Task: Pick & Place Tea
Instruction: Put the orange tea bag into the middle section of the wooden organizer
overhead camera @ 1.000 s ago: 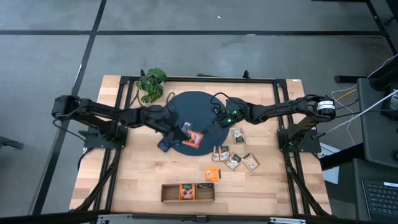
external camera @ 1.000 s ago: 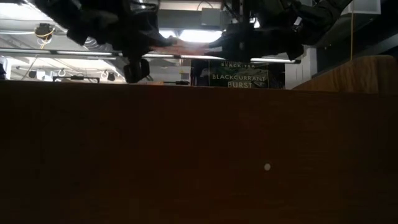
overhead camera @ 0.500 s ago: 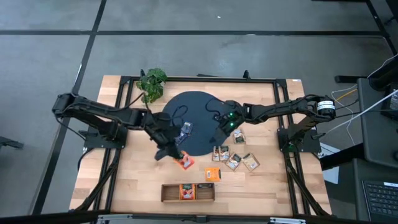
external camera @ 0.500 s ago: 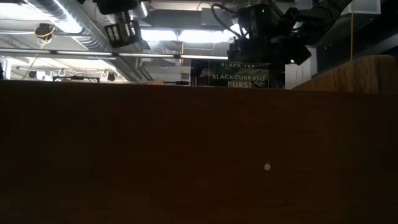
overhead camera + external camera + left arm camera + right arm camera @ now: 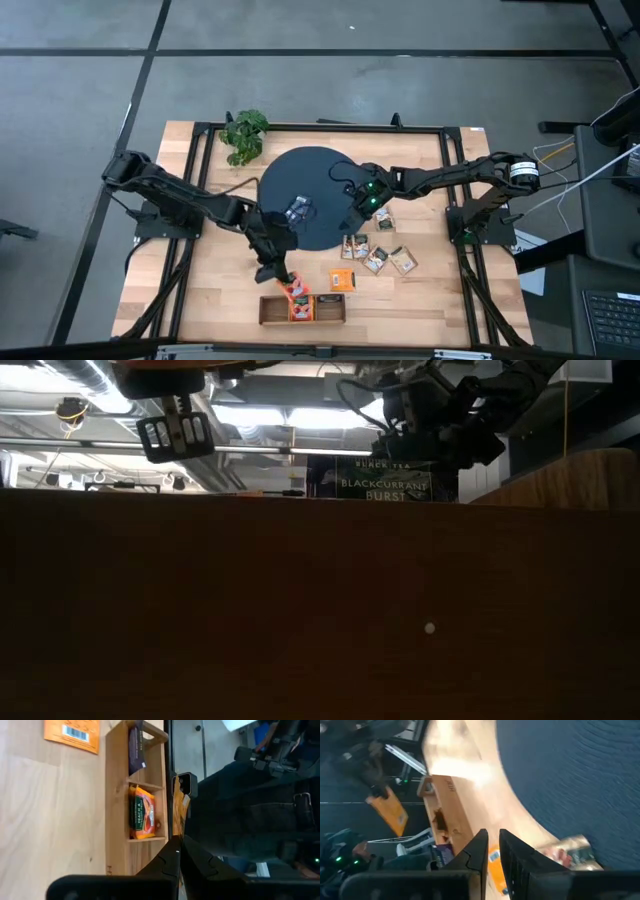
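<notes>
A: Where's our left gripper [image 5: 290,285]?
B: Over the tray [image 5: 302,309], jaws pinching an orange sachet [image 5: 297,291] on edge, just off the tray's rim. The middle compartment below the jaws holds another orange sachet [image 5: 141,813]; a dark one [image 5: 135,750] stands in the next.
A: Right gripper [image 5: 350,222]?
B: At the mat [image 5: 310,180] edge, jaws nearly pressed together, nothing between them. Loose sachets [image 5: 378,250] lie just past them; one orange [image 5: 342,279] sits between that cluster and the tray.
A: Obstructions?
B: A plant [image 5: 244,135], well away from both jaws.
</notes>
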